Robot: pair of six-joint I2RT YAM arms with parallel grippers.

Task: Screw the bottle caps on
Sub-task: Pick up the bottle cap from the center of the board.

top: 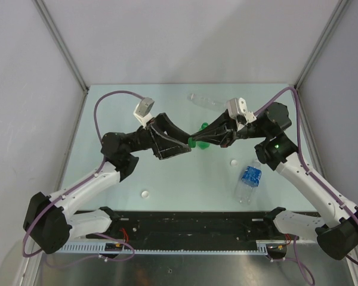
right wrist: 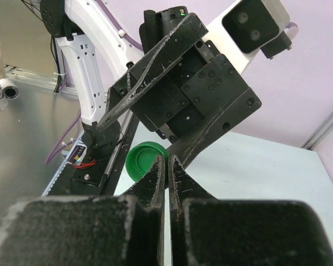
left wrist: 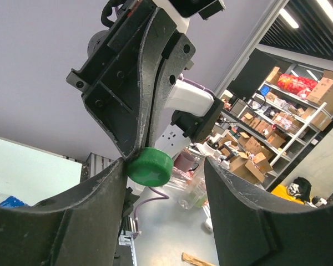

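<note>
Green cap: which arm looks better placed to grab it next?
Left, probably: the left gripper is open, straddling the green cap, while the right gripper is shut, apparently just pinching the cap's rim.

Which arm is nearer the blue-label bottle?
Right. The right arm passes just right of the bottle; the left arm lies well off to its left.
</note>
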